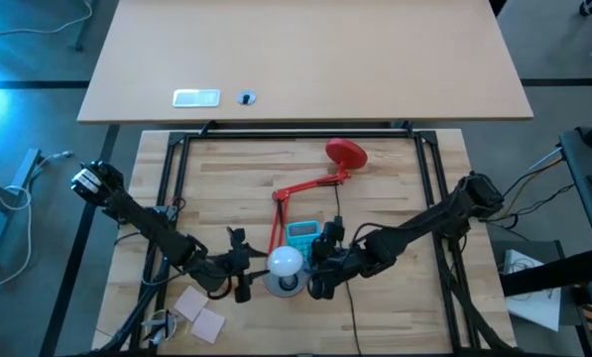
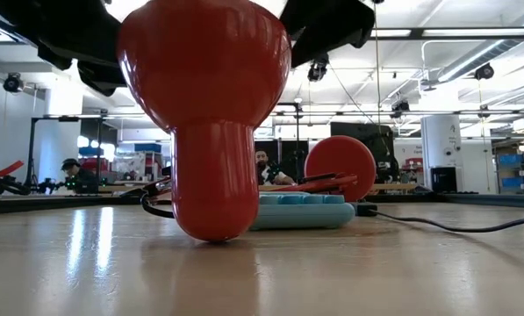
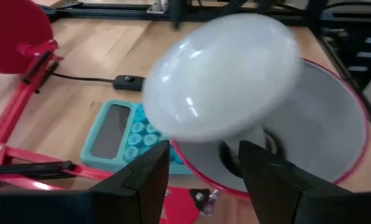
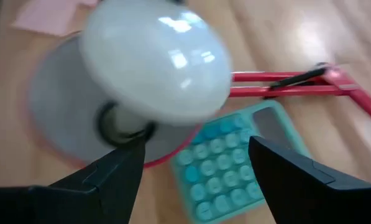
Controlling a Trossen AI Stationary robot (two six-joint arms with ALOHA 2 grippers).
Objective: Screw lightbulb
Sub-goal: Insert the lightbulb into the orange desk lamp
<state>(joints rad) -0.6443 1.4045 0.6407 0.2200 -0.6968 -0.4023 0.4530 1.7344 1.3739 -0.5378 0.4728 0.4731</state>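
High view: lightbulb (image 1: 285, 262) sat in lamp shade (image 1: 284, 285) at counter (image 1: 395, 178) front. Left claw (image 1: 244, 278) and right claw (image 1: 313, 279) flanked it, both spread wide, gripping nothing. Calculator (image 1: 302, 236) just behind.

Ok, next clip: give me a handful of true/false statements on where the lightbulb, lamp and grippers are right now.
1. The lightbulb sits in the lamp shade, dome up. True.
2. The shade's opening faces down onto the table. False: the high view shows it opening upward, with the bulb showing inside.
3. A teal calculator lies on the table beside the shade. True.
4. The left gripper is shut on the bulb. False: its fingers stand open, apart from the bulb.
5. The right gripper waits at the far edge of the table. False: it is right by the shade, open.
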